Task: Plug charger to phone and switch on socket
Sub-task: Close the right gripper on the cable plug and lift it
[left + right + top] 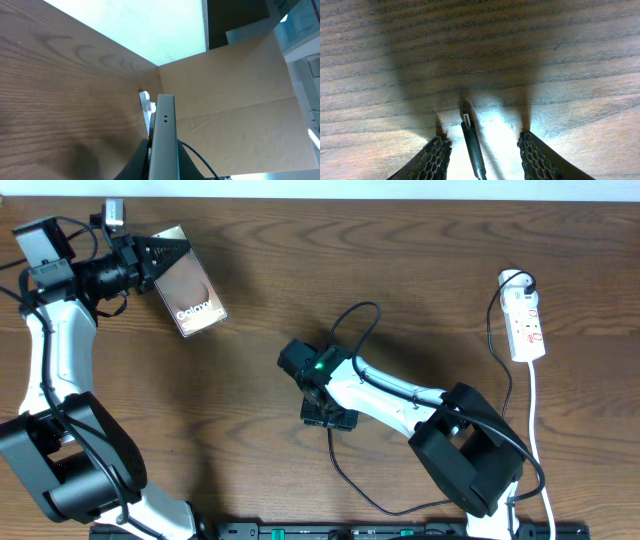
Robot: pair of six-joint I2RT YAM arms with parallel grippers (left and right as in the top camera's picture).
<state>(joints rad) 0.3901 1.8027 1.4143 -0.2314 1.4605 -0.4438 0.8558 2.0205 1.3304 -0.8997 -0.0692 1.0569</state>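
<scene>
One step in hand: charger [472, 145] pickup

Left gripper [150, 255] clamped on the Galaxy phone [190, 295], far-left above the table [300, 240]; right gripper [482, 142] part open astride the connector tip [467, 119], not gripping; socket [525, 320] far right; next move, likely: close squarely on the tip.

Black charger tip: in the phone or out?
Out. The small black connector tip lies on wood between the right gripper's open fingers; the Galaxy phone is in the left gripper.
</scene>
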